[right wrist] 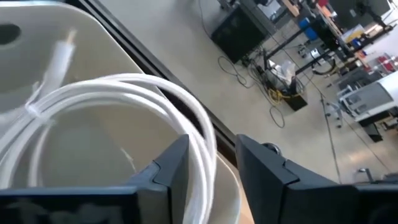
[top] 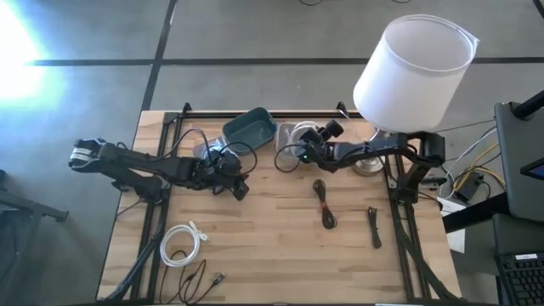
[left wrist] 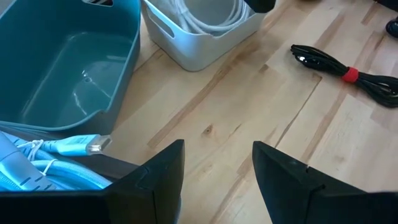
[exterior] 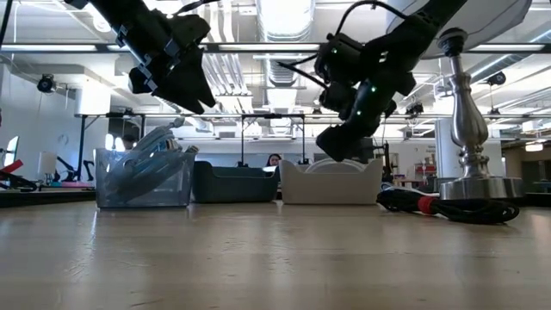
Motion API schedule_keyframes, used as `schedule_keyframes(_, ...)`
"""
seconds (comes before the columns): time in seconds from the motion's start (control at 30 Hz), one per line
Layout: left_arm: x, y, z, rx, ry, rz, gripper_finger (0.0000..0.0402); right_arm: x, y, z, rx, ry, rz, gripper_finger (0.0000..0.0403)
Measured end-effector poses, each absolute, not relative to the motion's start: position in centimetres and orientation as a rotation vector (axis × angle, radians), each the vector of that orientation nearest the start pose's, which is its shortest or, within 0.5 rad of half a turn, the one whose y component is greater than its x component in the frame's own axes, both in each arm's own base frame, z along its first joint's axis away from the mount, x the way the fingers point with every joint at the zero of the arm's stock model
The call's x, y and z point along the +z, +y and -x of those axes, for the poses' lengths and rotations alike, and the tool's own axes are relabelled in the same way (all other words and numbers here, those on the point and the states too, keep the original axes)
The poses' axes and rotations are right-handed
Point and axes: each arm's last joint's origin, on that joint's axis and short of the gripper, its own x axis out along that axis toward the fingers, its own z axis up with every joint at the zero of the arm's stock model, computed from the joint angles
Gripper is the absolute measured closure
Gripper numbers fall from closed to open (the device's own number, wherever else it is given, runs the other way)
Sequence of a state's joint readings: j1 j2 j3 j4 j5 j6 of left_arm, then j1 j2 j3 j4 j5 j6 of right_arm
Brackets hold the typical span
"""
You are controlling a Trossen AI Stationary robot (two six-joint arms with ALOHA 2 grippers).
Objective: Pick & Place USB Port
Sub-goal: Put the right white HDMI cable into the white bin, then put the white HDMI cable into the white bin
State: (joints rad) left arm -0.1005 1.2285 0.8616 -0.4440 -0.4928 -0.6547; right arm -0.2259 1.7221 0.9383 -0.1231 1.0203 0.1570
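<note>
My right gripper (top: 314,132) (exterior: 331,142) hangs open over the white bin (top: 297,133) (exterior: 331,185). A coiled white cable (right wrist: 112,90) lies inside that bin, under the open fingers (right wrist: 211,165). My left gripper (top: 240,185) (exterior: 194,95) is open too, raised above bare table (left wrist: 217,162) near a clear bin (exterior: 142,176) that holds a light-blue cable (left wrist: 68,146). A teal bin (top: 251,127) (left wrist: 62,56) stands between the two other bins. On the table lie a white coil (top: 181,244), a black cable with a red tie (top: 325,204) (left wrist: 345,71), and two more black cables (top: 374,226) (top: 202,280).
A lamp with a white shade (top: 415,64) stands on the table's far right, its metal foot (exterior: 469,129) right of the white bin. The three bins line the far edge. Open wood lies between the cables in the table's middle and near part.
</note>
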Motion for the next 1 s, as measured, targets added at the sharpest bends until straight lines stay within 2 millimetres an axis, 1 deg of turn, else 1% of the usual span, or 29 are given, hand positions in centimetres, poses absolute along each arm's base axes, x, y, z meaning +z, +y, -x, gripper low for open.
schedule_keyframes(0.17, 25.3, -1.1, -24.7, 0.593, 0.619, 0.379, 0.0209, 17.9, -8.9, -31.3, -1.195, 0.759, 0.243, 0.0266)
schedule_keyframes(0.23, 25.3, -1.2, -24.7, 0.562, 0.633, 0.373, 0.0209, 18.5, -8.4, -31.2, -1.184, 0.743, 0.242, 0.0264)
schedule_keyframes(0.37, 25.3, -1.5, -24.8, 0.468, 0.662, 0.367, 0.0209, 19.7, -7.0, -31.0, -1.145, 0.717, 0.247, 0.0266)
schedule_keyframes(0.53, 25.3, -2.0, -24.8, 0.426, 0.674, 0.341, 0.0209, 21.3, -5.0, -30.8, -1.086, 0.662, 0.239, 0.0274)
schedule_keyframes(0.67, 25.4, -3.0, -24.8, 0.352, 0.682, 0.267, 0.0209, 21.9, -3.5, -30.7, -1.036, 0.632, 0.242, 0.0279)
schedule_keyframes(0.77, 25.5, -4.1, -24.7, 0.230, 0.708, 0.209, 0.0209, 22.1, -2.4, -30.8, -0.974, 0.626, 0.234, 0.0280)
schedule_keyframes(0.9, 25.0, -5.7, -24.0, 0.081, 0.800, 0.168, 0.0209, 22.1, -1.0, -30.9, -0.857, 0.631, 0.208, 0.0275)
schedule_keyframes(1.0, 24.3, -6.7, -23.0, 0.009, 0.922, 0.145, 0.0209, 22.2, -0.1, -30.9, -0.812, 0.628, 0.208, 0.0271)
